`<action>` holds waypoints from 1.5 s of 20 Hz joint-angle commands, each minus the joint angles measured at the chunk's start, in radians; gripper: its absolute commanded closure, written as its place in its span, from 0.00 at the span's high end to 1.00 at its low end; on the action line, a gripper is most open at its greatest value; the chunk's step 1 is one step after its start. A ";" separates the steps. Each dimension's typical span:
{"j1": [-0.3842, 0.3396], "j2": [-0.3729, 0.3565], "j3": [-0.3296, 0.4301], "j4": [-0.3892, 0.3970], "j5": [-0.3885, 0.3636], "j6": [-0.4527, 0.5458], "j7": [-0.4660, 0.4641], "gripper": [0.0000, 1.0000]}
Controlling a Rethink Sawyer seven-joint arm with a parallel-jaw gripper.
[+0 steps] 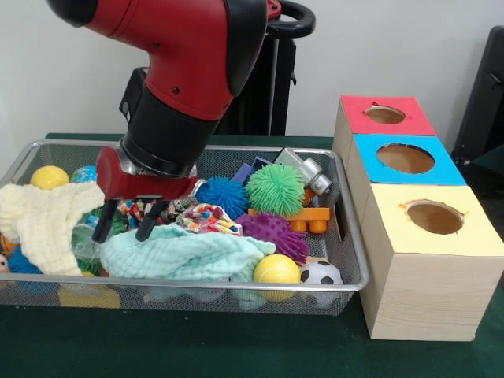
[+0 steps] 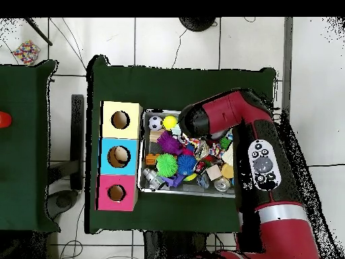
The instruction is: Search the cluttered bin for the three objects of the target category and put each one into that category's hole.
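Green cloth covers the surface point(image 1: 236, 346), set against a white wall.

Bin point(image 1: 350, 260): wire mesh tray, left and centre of the front view, packed full.

Boxes: three wooden boxes in a row just beside the bin's right end, each with one round hole on top. Yellow box point(image 1: 429, 228) nearest the camera, blue box point(image 1: 403, 159) in the middle, red box point(image 1: 384, 116) farthest.

Arm point(image 1: 189, 71): red and black, coming down over the bin's left half.

Gripper point(image 1: 126, 224): two black fingers point(image 1: 103, 224) pointing down, spread a moderate way apart, nothing between them. Tips sit among small toys between the cream cloth and the mint cloth; whether they touch anything cannot be told.

Contents of the bin, front view:
- Cream cloth point(image 1: 43, 220), left end, draped over other items.
- Mint cloth point(image 1: 185, 253), front centre, crumpled.
- Yellow ball point(image 1: 49, 177), far left corner.
- Second yellow ball point(image 1: 276, 270), front, touching the mint cloth.
- Football point(image 1: 321, 273), black and white, just beside that ball, at the front right corner.
- Green spiky ball point(image 1: 275, 189), centre right.
- Blue spiky ball point(image 1: 222, 195), just left of the green one.
- Purple spiky ball point(image 1: 276, 232), in front of the green one.
- Orange toy point(image 1: 311, 218), right of the purple ball.
- Grey toy point(image 1: 303, 169), far right corner.

Target category cannot be told.
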 commanded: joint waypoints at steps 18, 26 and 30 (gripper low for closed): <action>-0.053 0.092 0.018 -0.126 -0.086 0.018 -0.385 1.00; -0.054 0.154 -0.006 -0.154 -0.062 0.092 -0.385 1.00; -0.069 0.183 -0.007 -0.159 -0.057 0.083 -0.410 1.00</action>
